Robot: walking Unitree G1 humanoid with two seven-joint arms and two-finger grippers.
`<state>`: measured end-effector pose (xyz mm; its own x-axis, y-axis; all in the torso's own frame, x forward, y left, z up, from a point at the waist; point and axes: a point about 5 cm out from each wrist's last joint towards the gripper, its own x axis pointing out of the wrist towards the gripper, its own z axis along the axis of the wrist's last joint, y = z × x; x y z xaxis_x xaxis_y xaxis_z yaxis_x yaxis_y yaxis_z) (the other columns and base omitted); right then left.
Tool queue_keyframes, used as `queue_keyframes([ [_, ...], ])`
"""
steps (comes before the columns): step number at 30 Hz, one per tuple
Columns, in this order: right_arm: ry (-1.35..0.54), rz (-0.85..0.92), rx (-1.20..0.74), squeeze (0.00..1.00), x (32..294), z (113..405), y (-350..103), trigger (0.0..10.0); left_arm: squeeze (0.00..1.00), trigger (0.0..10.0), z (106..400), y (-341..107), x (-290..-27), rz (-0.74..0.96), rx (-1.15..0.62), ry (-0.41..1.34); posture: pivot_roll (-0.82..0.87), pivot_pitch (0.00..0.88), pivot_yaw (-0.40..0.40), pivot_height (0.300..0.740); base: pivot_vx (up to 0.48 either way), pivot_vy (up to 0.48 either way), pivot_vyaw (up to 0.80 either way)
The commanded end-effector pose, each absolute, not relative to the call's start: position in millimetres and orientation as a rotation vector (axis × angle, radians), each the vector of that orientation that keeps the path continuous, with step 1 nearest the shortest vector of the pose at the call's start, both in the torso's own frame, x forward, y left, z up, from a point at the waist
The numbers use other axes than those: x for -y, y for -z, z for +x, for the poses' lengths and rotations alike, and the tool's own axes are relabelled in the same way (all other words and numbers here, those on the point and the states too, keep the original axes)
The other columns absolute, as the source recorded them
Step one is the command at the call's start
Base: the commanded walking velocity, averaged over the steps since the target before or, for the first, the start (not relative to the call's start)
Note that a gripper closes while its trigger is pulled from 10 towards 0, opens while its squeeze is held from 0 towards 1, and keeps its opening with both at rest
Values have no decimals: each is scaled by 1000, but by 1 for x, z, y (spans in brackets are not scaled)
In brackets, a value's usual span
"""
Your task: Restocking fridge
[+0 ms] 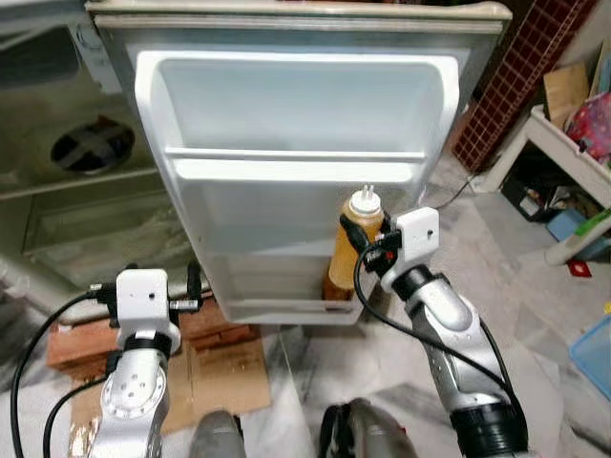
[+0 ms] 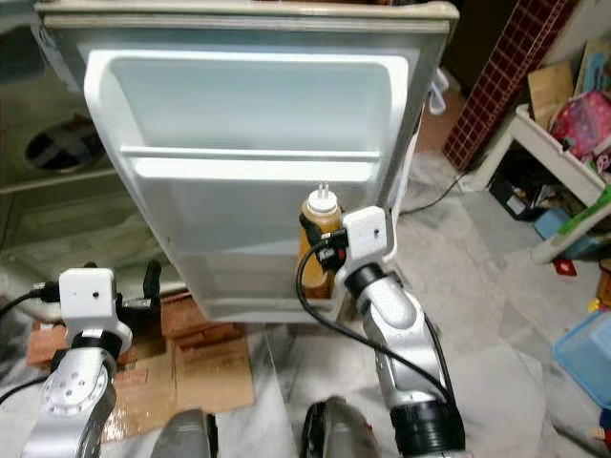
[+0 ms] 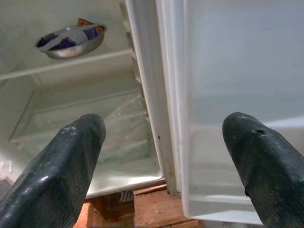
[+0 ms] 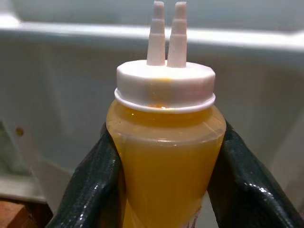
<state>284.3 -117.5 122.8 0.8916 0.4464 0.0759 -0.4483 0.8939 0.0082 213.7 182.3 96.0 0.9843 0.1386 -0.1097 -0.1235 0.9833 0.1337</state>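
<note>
**One sauce bottle at the door shelf**

One clear plastic squeeze bottle of yellow-orange sauce point(image 4: 166, 156), with a white cap and twin nozzles, stands upright at the lowest shelf of the open white fridge door point(image 1: 296, 172), toward its right end. We see our right gripper point(image 4: 164, 180) with its jaws clamped on the bottle's body, one black finger on each side just below the cap.

Our left gripper point(image 3: 166, 161) hangs lower, in front of the door's hinge side, its jaws apart and holding nothing. Beyond it we look into the fridge cabinet, where a round metal bowl point(image 3: 71, 40) sits on a white shelf. Flattened brown cardboard point(image 1: 215, 367) lies on the marble floor point(image 1: 535, 286) below the door.
</note>
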Motion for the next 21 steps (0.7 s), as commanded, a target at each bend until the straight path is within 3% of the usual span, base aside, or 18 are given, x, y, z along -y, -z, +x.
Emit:
queue_keyframes([
  [1, -478, 32, 90, 0, 115, 284, -126, 10000, 0, 10000, 212, -94, -184, 131, -132, -146, 67, 108, -44, 630, 0, 0, 0],
  [14, -533, 32, 84, 0, 108, 284, -127, 10000, 0, 10000, 213, -94, -185, 126, -132, -152, 66, 111, -47, 630, 0, 0, 0],
  [21, -648, 66, 59, 0, 87, 284, -126, 10000, 0, 10000, 221, -98, -194, 91, -127, -212, 63, 134, -45, 630, 0, 0, 0],
])
